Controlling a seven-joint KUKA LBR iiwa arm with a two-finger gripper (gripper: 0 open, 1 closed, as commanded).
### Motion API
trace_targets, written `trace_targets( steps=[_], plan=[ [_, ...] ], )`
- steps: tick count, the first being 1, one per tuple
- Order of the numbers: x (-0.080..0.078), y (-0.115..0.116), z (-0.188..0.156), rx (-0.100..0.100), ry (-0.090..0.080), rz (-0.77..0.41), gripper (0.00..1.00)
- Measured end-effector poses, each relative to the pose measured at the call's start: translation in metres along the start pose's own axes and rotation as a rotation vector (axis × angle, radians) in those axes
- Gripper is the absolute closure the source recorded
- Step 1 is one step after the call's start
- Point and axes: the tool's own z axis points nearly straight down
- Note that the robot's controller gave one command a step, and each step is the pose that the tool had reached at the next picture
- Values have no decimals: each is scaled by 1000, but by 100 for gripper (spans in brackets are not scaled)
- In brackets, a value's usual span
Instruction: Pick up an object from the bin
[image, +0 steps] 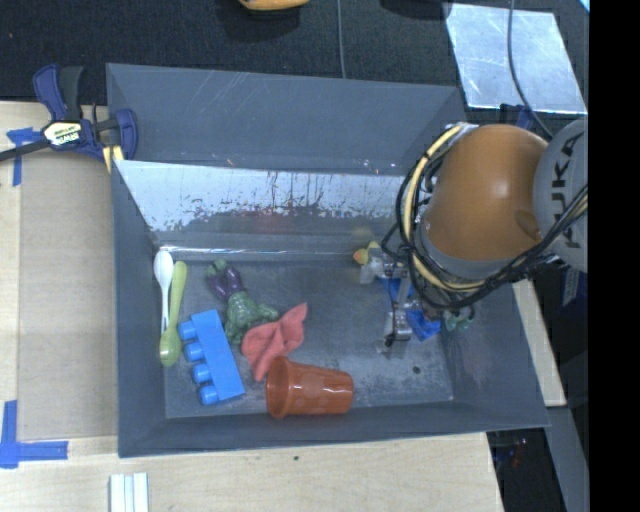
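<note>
Orange-red cup (308, 390) on its side at the front middle of the bin (300, 120), gripper (398, 335) apart to its right over blue, yellow and green objects, claw's grip cannot be told, pink cloth (275, 338), blue block (210, 357), spoons (170, 310) leftward.

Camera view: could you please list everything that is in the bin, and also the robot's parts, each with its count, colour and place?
bin: one, grey metal, middle of the view
white spoon: one, white, left end of the floor
yellow-green spoon: one, yellow-green, just right of the white spoon
toy block: one, blue, front left, right of the spoons
small toys: two, one purple with a green top and one green, behind the block; kind unclear
cloth: one, red, middle of the floor
plastic cup: one, orange-red, on its side by the front wall
wrist cover: one, orange, over the bin's right side
cables: several, black and yellow, round the cover
tool: one, among blue, yellow and green objects at the right
</note>
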Motion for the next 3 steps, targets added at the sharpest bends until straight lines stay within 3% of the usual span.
trace_targets(
  steps=[1, 2, 3],
  plan=[
    [29, 41, 20, -1, 3, -49, 0],
    [31, 43, 60, 0, -5, 31, 0],
    [32, 47, 81, 0, -10, 10, 0]
  ],
)
